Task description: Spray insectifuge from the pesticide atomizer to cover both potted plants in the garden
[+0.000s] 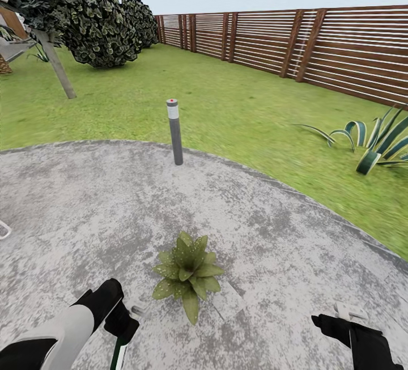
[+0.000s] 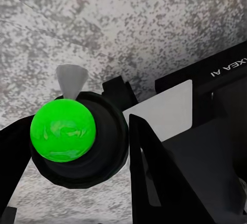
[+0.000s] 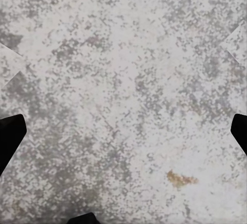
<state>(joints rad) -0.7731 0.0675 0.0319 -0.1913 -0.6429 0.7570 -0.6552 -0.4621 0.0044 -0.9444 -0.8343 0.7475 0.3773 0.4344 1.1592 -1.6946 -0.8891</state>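
Left pincer is closed around the pesticide atomizer, whose dark round head, with a bright green dome on it in the left wrist view, sits between the black fingers above the speckled grey patio. In the head view the left arm reaches in low, just beside one potted plant, a rosette of pointed light-green leaves standing on the paving; the atomizer itself is hard to make out there.

Right pincer is spread wide, only dark fingertips showing at opposite edges of the right wrist view, with bare paving between them. In the head view it hangs over the patio, well apart from the plant.

Beyond the plant a grey bollard lamp stands at the patio's edge. Lawn stretches to a brown slatted fence, with dark bushes and a striped agave.
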